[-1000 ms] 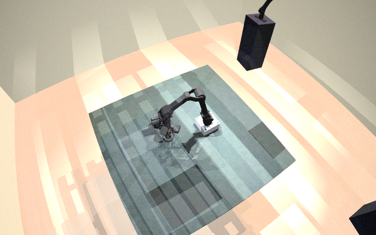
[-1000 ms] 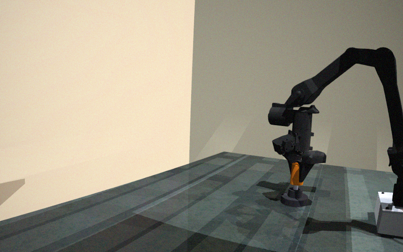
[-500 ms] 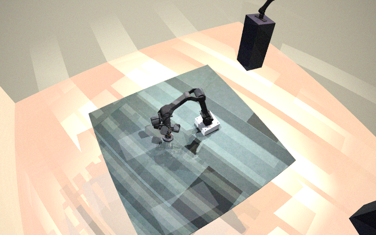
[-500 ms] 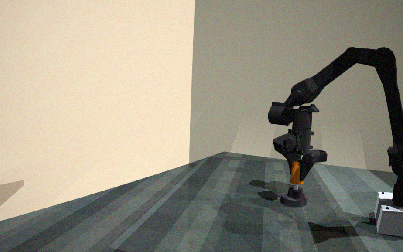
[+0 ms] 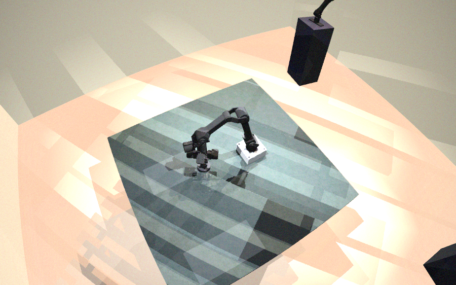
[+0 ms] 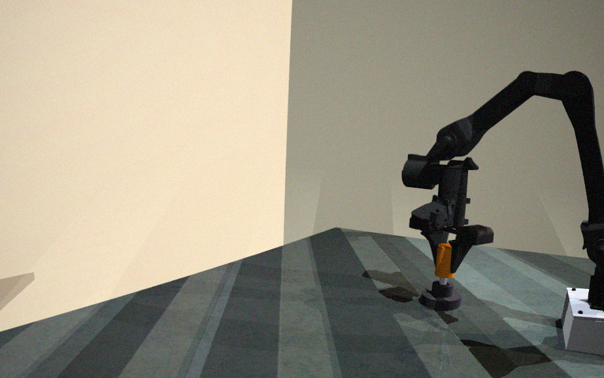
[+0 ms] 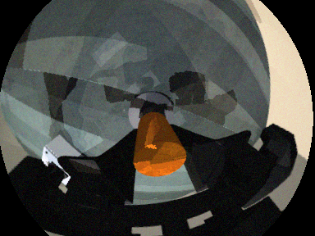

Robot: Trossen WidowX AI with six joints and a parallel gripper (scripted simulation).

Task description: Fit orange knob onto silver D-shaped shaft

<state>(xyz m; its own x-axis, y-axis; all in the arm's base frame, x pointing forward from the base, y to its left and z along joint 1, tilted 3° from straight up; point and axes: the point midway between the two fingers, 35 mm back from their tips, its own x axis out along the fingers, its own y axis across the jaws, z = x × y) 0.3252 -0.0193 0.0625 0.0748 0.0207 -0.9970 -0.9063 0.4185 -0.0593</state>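
The orange knob point(image 6: 444, 260) point(image 7: 157, 143) is upright between the fingers of my gripper point(image 6: 444, 263) point(image 7: 153, 129), which is shut on it. In the exterior view a short length of the silver shaft point(image 6: 443, 281) shows between the knob's lower end and the dark round pedestal point(image 6: 428, 301) point(image 7: 134, 116). The knob stands over the shaft, clear of the pedestal's raised middle. The knob's hole and the flat sides are hidden. In the top view the pedestal point(image 5: 203, 168) shows below the gripper, and the knob is not visible there.
The arm's white base box point(image 5: 252, 157) point(image 6: 587, 335) stands on the dark green table mat point(image 5: 208, 228) point(image 6: 249, 339), to the right of the pedestal. A dark pillar point(image 5: 309, 50) with another black arm stands at the back right, off the mat. A dark block point(image 5: 443, 265) is at the lower right corner.
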